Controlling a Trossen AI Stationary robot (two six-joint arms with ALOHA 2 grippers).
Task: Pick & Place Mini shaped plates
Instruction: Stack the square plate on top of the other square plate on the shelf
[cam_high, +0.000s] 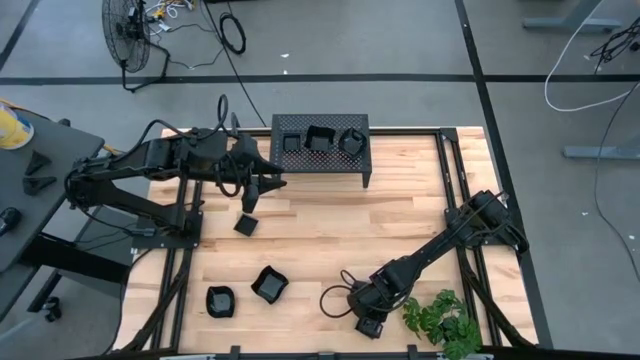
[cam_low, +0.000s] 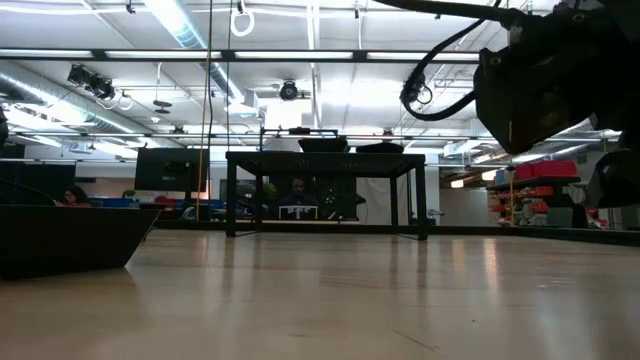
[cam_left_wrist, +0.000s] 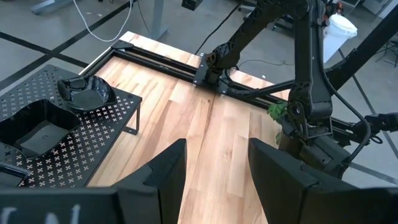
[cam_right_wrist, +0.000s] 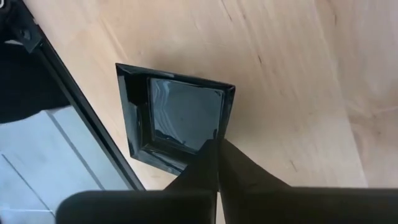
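Three mini shaped plates (cam_high: 320, 138) sit on the black perforated stand (cam_high: 300, 160) at the table's far side. Three more lie flat on the wood: one (cam_high: 245, 225) mid-left and two (cam_high: 269, 285) (cam_high: 220, 300) near the front. A square plate (cam_right_wrist: 180, 115) lies flat by the table's near edge, under my right gripper (cam_right_wrist: 215, 144), which is shut at its rim. My left gripper (cam_left_wrist: 214, 168) hovers open above the table, left of the stand, with nothing between its fingers. My right gripper is shut on the square plate's raised rim (cam_right_wrist: 219, 132), at the corner nearest the wrist. The fingers slant steeply down from above. They hide the corner itself, so which finger is inside the dish cannot be told. The plate lies flat on the table.
A small green plant (cam_high: 440, 320) stands right beside my right gripper at the near right corner. Black frame rails (cam_high: 455, 180) run along the table's left and right sides. Bare wood lies in the table's middle (cam_high: 340, 230). A near plate (cam_low: 60, 238) fills the low view's left.
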